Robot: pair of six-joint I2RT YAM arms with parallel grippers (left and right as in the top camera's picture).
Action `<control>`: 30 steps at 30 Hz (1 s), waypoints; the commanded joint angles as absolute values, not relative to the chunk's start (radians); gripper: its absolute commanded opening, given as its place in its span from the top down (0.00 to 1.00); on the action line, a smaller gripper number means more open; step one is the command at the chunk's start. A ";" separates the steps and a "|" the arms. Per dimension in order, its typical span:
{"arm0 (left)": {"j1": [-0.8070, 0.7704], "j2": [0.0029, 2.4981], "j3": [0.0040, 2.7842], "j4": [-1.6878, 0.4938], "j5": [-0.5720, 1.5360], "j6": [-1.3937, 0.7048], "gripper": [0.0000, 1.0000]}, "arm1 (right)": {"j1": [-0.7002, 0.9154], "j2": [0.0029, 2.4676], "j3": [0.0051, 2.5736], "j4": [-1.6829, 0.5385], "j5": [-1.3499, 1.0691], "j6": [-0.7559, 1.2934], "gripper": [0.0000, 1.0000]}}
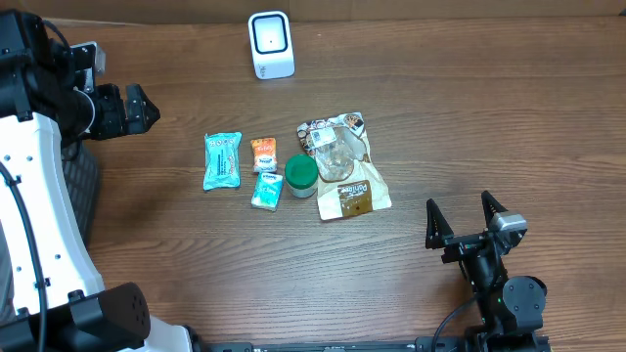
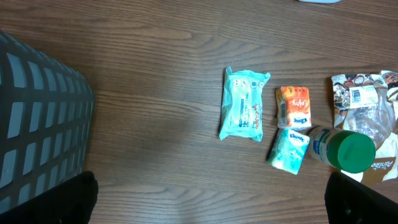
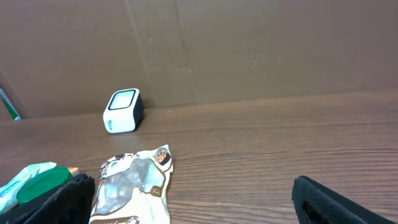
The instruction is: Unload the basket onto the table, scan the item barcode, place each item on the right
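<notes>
scanner [image 1: 270,44] cropped at left wrist view's top; bottle [image 2: 345,151] label unreadable

1. This looked like a robotics test bench staged as a shop checkout, not a working shop.
2. A white barcode scanner [image 1: 270,44] stood alone near the far edge of a wood-grain table [image 1: 489,117].
3. Retail goods lay grouped mid-table: a teal wipes pack [image 1: 222,160], an orange packet [image 1: 263,154], a tissue pack [image 1: 266,190], a green-lidded bottle [image 1: 300,176] and a snack bag [image 1: 344,194].
4. A dark mesh basket [image 2: 37,124] sat at the table's left side.
5. A plain brown cardboard wall [image 3: 249,50] closed off the back.
6. A robot's left arm [image 1: 34,196] and right arm [image 1: 499,284] were stationed at the table.
</notes>
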State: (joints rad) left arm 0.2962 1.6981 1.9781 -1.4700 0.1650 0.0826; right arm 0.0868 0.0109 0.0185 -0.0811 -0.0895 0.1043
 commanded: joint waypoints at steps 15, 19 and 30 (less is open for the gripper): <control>0.294 1.694 1.991 -1.468 0.184 0.105 0.00 | 0.089 0.006 0.015 -0.039 -0.259 0.099 0.00; 0.294 1.694 1.991 -1.468 0.184 0.105 0.01 | 0.089 0.065 0.080 -0.040 -0.292 0.099 0.00; 0.294 1.694 1.991 -1.468 0.184 0.105 0.00 | 0.089 0.593 0.592 -0.344 -0.404 0.043 0.00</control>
